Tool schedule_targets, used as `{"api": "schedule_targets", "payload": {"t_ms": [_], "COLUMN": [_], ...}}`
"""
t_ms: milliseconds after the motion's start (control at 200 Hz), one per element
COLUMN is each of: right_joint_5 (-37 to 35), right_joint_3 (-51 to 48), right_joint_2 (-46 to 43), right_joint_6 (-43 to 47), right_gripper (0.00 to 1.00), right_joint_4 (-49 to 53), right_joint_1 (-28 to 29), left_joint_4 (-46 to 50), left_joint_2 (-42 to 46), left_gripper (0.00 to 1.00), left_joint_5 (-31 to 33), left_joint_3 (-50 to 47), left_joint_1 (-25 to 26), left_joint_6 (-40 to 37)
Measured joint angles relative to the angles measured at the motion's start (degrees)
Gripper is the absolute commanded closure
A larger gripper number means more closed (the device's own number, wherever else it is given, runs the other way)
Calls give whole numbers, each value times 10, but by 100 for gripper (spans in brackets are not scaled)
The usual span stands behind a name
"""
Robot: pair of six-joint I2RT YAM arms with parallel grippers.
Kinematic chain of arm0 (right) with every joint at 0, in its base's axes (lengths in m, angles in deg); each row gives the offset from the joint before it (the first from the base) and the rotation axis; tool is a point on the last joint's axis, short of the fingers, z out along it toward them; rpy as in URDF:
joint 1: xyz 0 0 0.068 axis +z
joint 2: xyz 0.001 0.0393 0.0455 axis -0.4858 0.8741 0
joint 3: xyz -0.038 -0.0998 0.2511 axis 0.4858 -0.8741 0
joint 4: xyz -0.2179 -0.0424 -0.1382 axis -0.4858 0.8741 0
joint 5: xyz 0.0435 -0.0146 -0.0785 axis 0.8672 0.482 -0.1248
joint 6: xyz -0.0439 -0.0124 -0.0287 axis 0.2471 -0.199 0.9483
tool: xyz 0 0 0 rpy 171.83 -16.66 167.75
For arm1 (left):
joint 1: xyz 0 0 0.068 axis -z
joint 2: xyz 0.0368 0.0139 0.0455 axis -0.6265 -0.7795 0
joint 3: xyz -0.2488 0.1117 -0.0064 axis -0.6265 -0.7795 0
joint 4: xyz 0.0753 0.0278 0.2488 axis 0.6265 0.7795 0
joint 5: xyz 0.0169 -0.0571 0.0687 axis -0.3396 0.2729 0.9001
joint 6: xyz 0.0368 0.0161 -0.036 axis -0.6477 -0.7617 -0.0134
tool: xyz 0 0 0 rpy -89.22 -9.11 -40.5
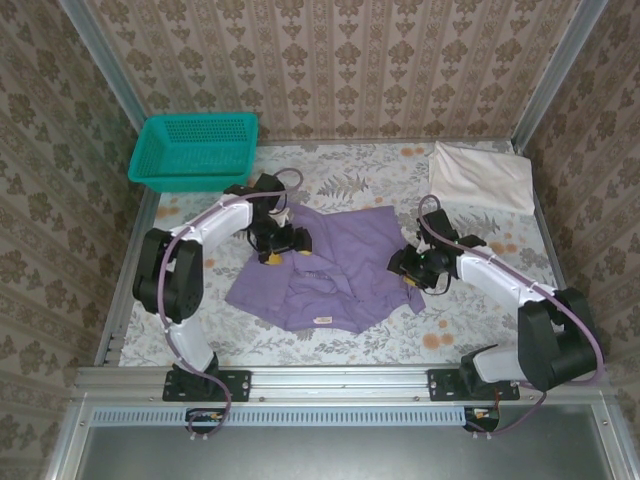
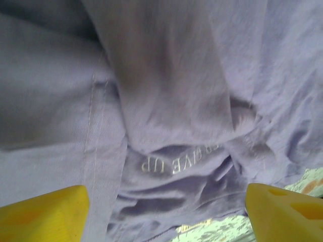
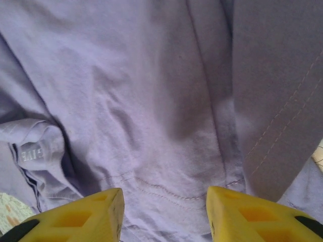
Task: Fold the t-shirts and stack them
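Left end effector [image 1: 273, 252], top view: low over the left part of the lavender t-shirt [image 1: 340, 265], yellow fingertips spread.
Right end effector [image 1: 408, 268], top view: at that shirt's right edge.
Lavender t-shirt, top view: rumpled and partly doubled over at the middle of the table [image 1: 330, 175].
Off-white t-shirt [image 1: 480, 178], top view: folded at the far right corner, well apart.
Left wrist view: fingers stand wide apart with nothing between them, above creased cloth and the white lettering [image 2: 176, 162].
Right wrist view: fingers stand apart, straddling the stitched hem [image 3: 166, 194]. No pinch shows.
Handling: likely light, limp and quick to bunch, so a single layer may slip out of a pinch. The stitched hem and side seams look the firmest places to grip, one at each side, so the cloth can be pulled flat.
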Motion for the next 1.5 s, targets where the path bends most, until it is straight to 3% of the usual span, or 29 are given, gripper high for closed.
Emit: {"api": "schedule_targets", "payload": {"t_ms": [310,470,760,1100,1210,1500], "right_joint_5": [-4,-17,-33,-37,-36,-36], "right_joint_3": [0,0,7,6,2,-7], "right_joint_2": [28,37,64,-8,-31,-72], "right_joint_6": [-7,-3,7,9,9,9], "right_gripper": [50,59,95,98,94,100], "right_joint_4": [4,8,9,9,9,7], "right_joint_1": [16,21,21,21,17,-6], "left_joint_4": [-14,-14,-12,-19,-26,-54], "left_joint_2": [-54,-68,-78,-60,-39,22], "left_gripper": [25,44,100,100,100,100], "left_joint_5": [3,20,40,57,56,42], "left_joint_3": [48,67,68,66,66,66], "left_joint_1": [38,48,48,44,41,36], "left_joint_6": [23,30,31,29,23,-6]}}
